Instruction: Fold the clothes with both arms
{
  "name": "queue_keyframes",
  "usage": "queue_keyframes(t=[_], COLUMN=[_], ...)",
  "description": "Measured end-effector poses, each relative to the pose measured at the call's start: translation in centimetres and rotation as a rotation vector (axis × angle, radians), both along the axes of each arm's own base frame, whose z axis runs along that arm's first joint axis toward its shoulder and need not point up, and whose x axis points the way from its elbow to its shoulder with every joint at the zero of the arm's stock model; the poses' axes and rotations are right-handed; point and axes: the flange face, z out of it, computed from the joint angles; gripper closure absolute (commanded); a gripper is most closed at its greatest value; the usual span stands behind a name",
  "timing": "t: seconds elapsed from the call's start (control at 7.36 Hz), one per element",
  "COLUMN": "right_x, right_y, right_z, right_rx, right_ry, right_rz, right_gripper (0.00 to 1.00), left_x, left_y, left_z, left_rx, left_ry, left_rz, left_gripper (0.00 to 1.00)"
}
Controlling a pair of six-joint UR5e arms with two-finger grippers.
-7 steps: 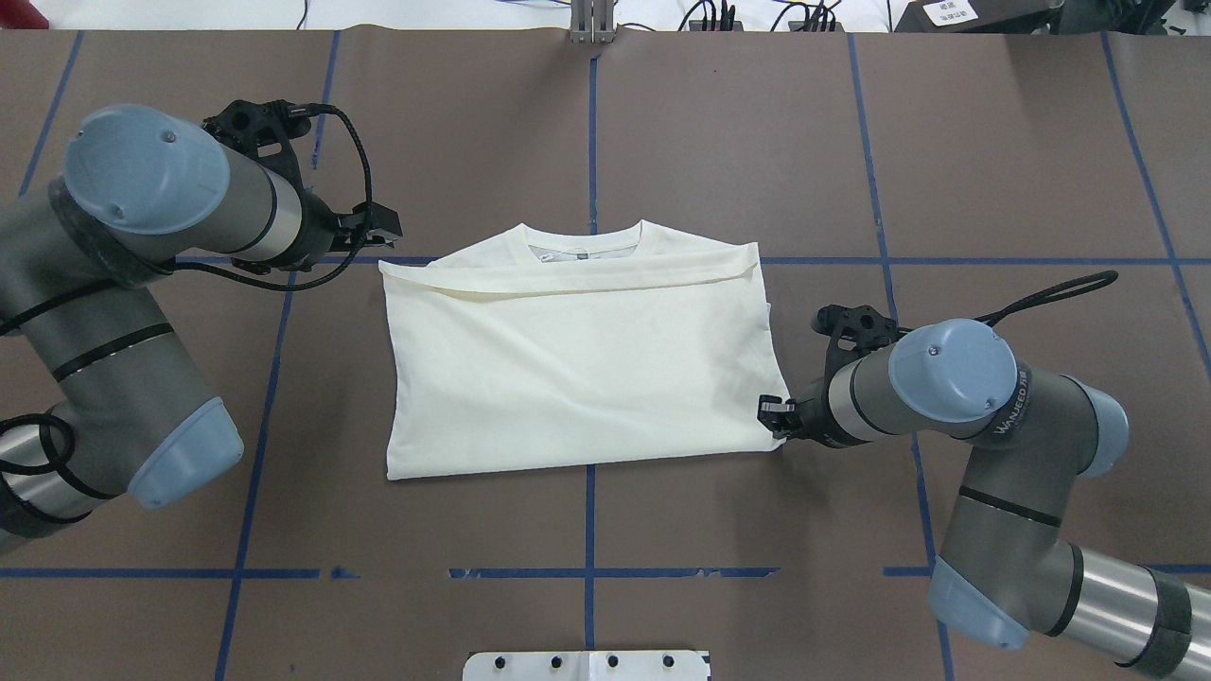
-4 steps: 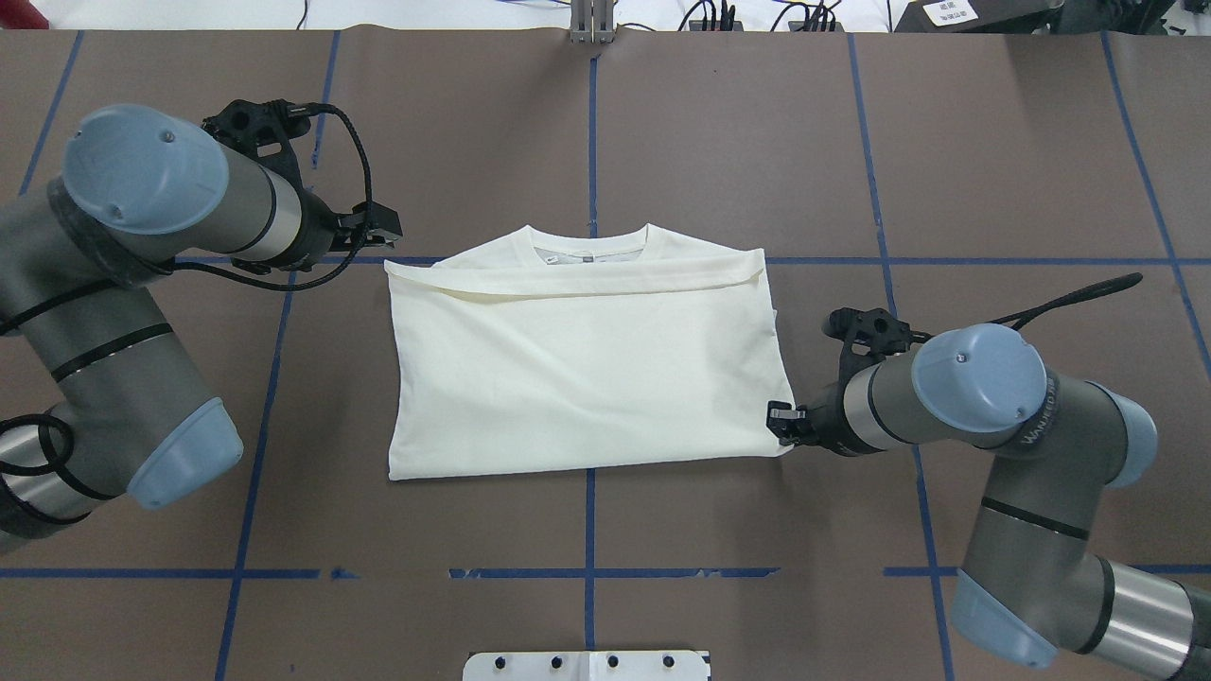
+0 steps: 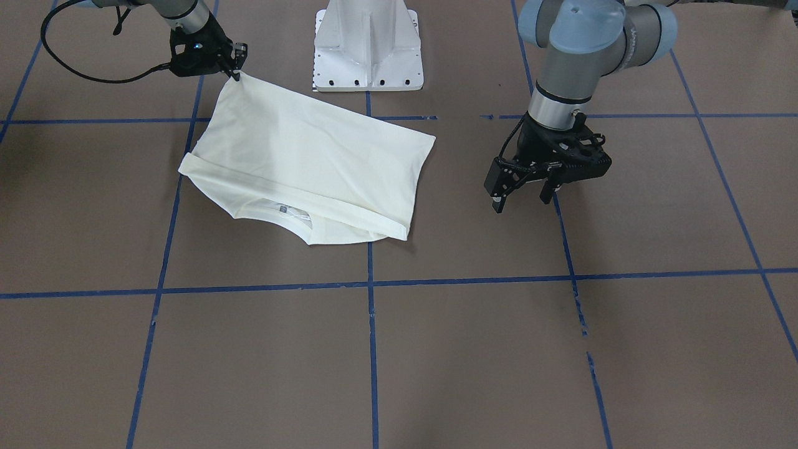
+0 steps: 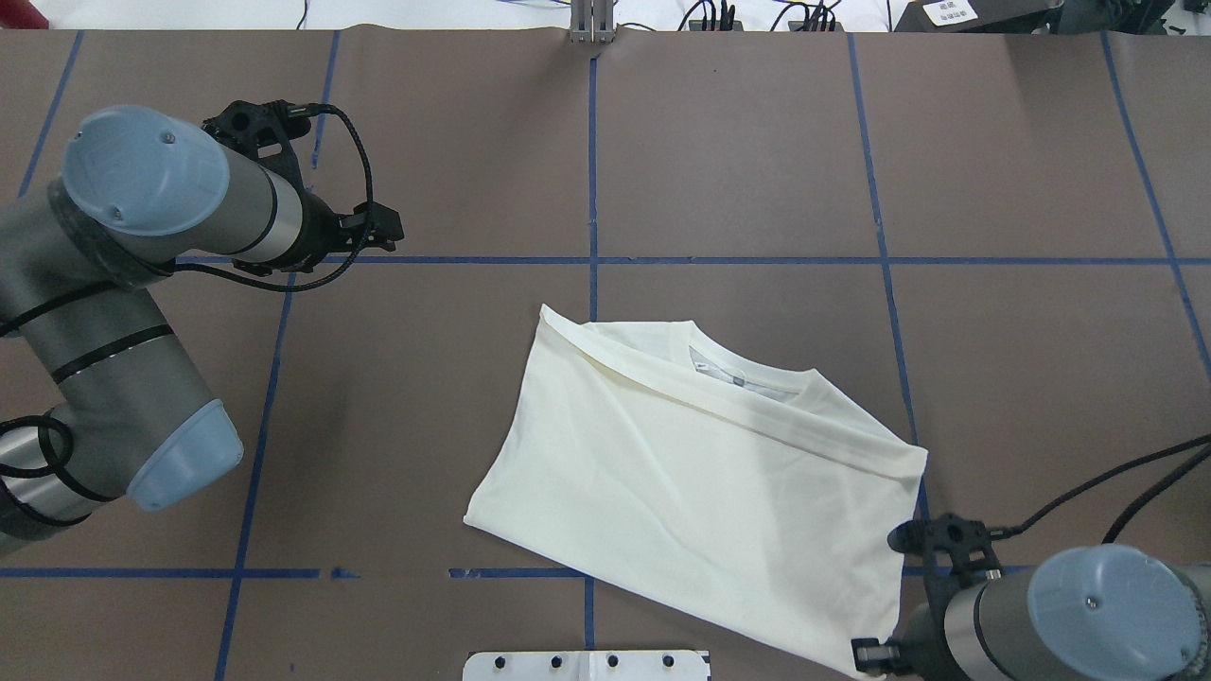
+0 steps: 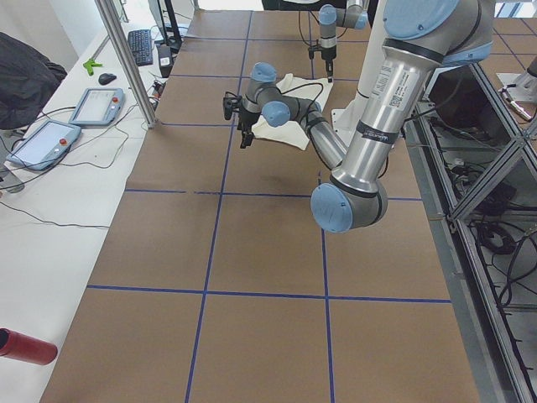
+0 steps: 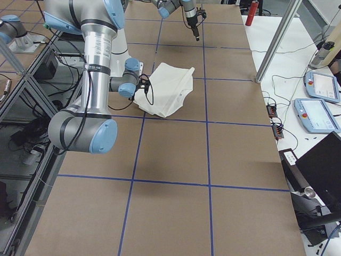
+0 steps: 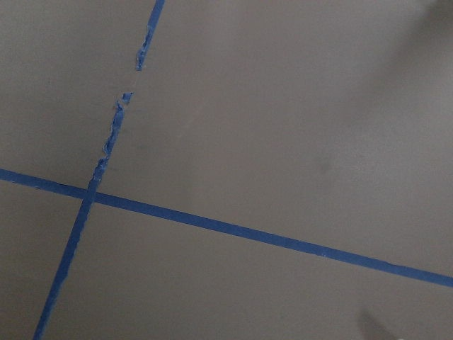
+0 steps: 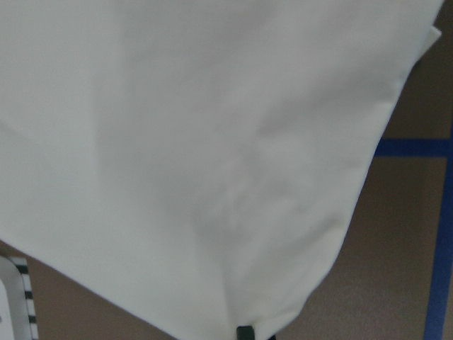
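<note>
The folded cream T-shirt [image 4: 700, 492] is laid askew on the tabletop [image 4: 738, 151] near the white pedestal [image 3: 368, 43], one corner pinched by the right end effector [image 3: 235, 73]. The left end effector [image 3: 521, 201] is held with jaws parted, well apart from it.

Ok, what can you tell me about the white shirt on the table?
The cream-white shirt looks like soft cotton. It is folded into a rough rectangle, plain side up, with no print showing. Its ribbed round collar peeks out at one edge, with a small grey label inside. The shirt lies skewed and mostly flat on the brown table. The black right gripper pinches the corner nearest the robot. Nothing else touches it.
</note>
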Motion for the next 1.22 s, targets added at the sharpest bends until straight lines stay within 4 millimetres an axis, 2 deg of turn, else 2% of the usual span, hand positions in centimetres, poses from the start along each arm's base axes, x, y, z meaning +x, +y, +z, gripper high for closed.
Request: queue_keyframes(t=[0.14, 0.27, 0.41, 0.54, 0.68, 0.95, 1.09, 1.22], right_x=[-0.4, -0.6, -0.4, 0.2, 1.0, 2.5, 3.2, 3.6], right_y=[1.8, 2.3, 1.4, -0.9, -3.9, -9.3, -11.0, -12.1], right_z=[0.0, 0.0, -0.3, -1.1, -2.5, -5.6, -6.7, -7.4], right_rx=[0.007, 0.029, 0.050, 0.061, 0.066, 0.077, 0.083, 0.088], right_ry=[0.005, 0.005, -0.002, -0.020, -0.051, -0.121, -0.145, -0.160], right_rz=[-0.017, 0.001, 0.045, 0.111, 0.188, 0.321, 0.363, 0.386], right_gripper=[0.00, 0.00, 0.00, 0.00, 0.00, 0.00, 0.00, 0.00], left_x=[0.0, 0.0, 0.0, 0.9, 3.0, 9.3, 12.3, 14.6], left_y=[0.1, 0.2, 0.8, 2.3, 5.0, 12.8, 16.7, 19.6], left_z=[-0.1, -0.4, -1.0, -1.8, -2.5, -3.4, -3.3, -3.0], left_rx=[-0.001, -0.001, -0.007, -0.045, -0.123, -0.322, -0.389, -0.437], left_ry=[0.003, 0.010, 0.032, 0.073, 0.122, 0.182, 0.184, 0.175], left_rz=[0.002, 0.007, 0.025, 0.054, 0.067, 0.048, 0.038, 0.031], left_gripper=[0.00, 0.00, 0.00, 0.00, 0.00, 0.05, 0.07, 0.08])
